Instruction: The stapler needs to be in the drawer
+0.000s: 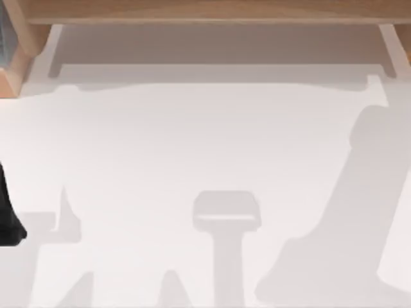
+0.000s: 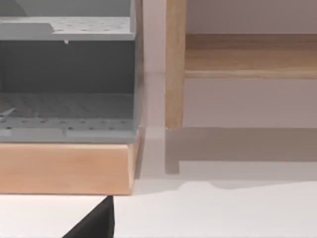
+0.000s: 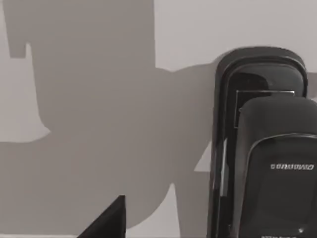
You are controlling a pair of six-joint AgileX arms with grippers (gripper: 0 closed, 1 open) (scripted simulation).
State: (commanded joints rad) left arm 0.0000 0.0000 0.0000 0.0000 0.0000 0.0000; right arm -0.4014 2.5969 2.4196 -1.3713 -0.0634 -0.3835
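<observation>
Stretching white across most of the top view, the worktop point(image 1: 205, 167) carries only grey shadows, so there is wide open room from its left edge to its right edge. Along the far edge runs a wooden frame point(image 1: 205, 11), cut off at the top, and at the far left corner sits a wooden cabinet point(image 2: 64, 168) with grey perforated shelves point(image 2: 64, 114), seen close in the left wrist view with a wooden post point(image 2: 174, 64) just beside it. My left arm point(image 1: 8, 218) shows as a black shape cut by the worktop's left edge; whether its jaws are wide or narrow cannot be told. The stapler point(image 3: 260, 148), black with a rounded end and faint grey lettering, lies on the white surface in the right wrist view, cut off by the picture's edge, so where on the worktop it lies is hard to make out. A black corner point(image 3: 106, 220) intrudes there too; the right jaws' state cannot be told either.
</observation>
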